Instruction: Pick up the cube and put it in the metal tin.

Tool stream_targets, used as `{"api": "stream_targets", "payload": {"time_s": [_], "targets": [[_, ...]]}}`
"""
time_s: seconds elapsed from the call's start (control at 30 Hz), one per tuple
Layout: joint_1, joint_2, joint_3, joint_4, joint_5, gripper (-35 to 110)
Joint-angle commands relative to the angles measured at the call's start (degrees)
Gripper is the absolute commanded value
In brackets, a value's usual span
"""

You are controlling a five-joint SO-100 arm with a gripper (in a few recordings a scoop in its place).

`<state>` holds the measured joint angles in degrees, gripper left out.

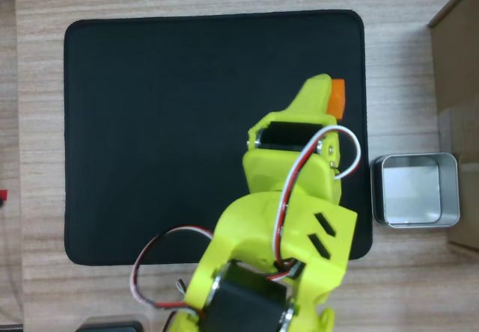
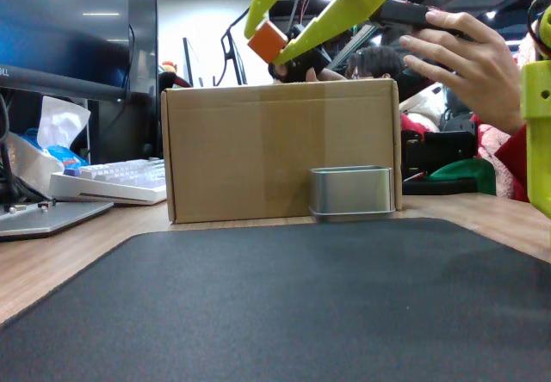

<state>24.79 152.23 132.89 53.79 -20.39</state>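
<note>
The small orange cube (image 2: 268, 40) hangs high above the table, clamped between the two yellow-green fingers of my gripper (image 2: 274, 45). In the overhead view the cube (image 1: 337, 97) peeks out beside the gripper (image 1: 326, 93) tip, over the right part of the black mat. The silvery metal tin (image 1: 416, 190) sits on the wood just off the mat's right edge, empty, with a pale reflective bottom. In the fixed view the tin (image 2: 351, 192) stands in front of the cardboard box, below and to the right of the raised cube.
A brown cardboard box (image 2: 280, 150) stands right behind the tin; its edge shows at the overhead view's right side (image 1: 456, 93). The black mat (image 1: 187, 123) covers most of the table. A keyboard (image 2: 112, 181) lies far left. A person's hand (image 2: 465, 59) is behind the box.
</note>
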Motion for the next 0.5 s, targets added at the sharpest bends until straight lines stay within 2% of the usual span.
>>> {"api": "stream_targets", "payload": {"time_s": [0.0, 0.17, 0.33, 0.47], "targets": [[3.16, 0.79, 1.93, 0.09, -0.53, 0], [14.94, -1.41, 5.36, -0.18, 2.11, 0], [26.19, -6.15, 10.11, -13.45, 4.22, 0], [29.53, -11.87, 10.02, -17.49, 5.71, 0]]}}
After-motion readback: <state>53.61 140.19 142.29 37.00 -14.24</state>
